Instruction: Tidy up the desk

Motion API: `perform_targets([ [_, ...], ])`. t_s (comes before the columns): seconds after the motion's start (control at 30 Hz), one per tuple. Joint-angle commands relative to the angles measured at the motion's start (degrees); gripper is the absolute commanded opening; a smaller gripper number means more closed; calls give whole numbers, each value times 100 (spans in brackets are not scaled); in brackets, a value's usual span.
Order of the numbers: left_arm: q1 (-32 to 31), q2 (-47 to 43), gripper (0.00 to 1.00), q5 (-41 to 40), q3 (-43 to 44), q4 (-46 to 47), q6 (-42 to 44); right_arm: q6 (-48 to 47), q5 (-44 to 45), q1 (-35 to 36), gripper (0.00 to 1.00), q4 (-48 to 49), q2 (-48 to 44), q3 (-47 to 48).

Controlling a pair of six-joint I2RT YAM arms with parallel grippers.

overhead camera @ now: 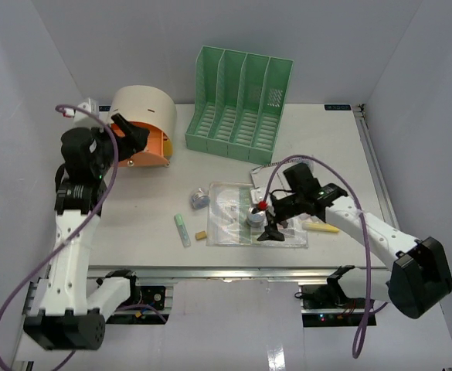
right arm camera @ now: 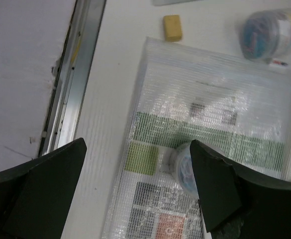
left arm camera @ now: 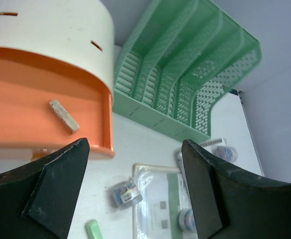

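The white desk (overhead camera: 133, 209) carries scattered stationery. My left gripper (overhead camera: 130, 136) is open and holds nothing; it hovers by the pulled-out orange drawer (left arm camera: 31, 99) of the cream drawer box (overhead camera: 142, 108). A small beige block (left arm camera: 64, 115) lies in that drawer. My right gripper (overhead camera: 270, 229) is open, low over a clear mesh pouch (right arm camera: 205, 119). A small round tub (right arm camera: 184, 167) stands on the pouch, next to the right finger (right arm camera: 220, 189) and partly hidden by it.
A green slotted file rack (overhead camera: 241, 104) stands at the back. A tub of coloured clips (overhead camera: 200, 201), a green stick (overhead camera: 181, 229) and a small yellow eraser (overhead camera: 201, 235) lie left of the pouch. A yellow item (overhead camera: 322, 227) lies to its right. The metal rail (right arm camera: 70, 89) runs along the near edge.
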Motion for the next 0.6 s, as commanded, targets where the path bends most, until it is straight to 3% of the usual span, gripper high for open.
perform_targets([
  [0.0,3,-1346,88,625,-689,270,810,-981,689,1073,91,-164,953,841],
  [0.27,3,-2804,87,507,-2216,-178,561,-283,1583,2186,99,327,2872,2492],
  [0.57,2,-3431,89,477,-2982,-179,618,647,1966,2569,86,797,3969,3042],
])
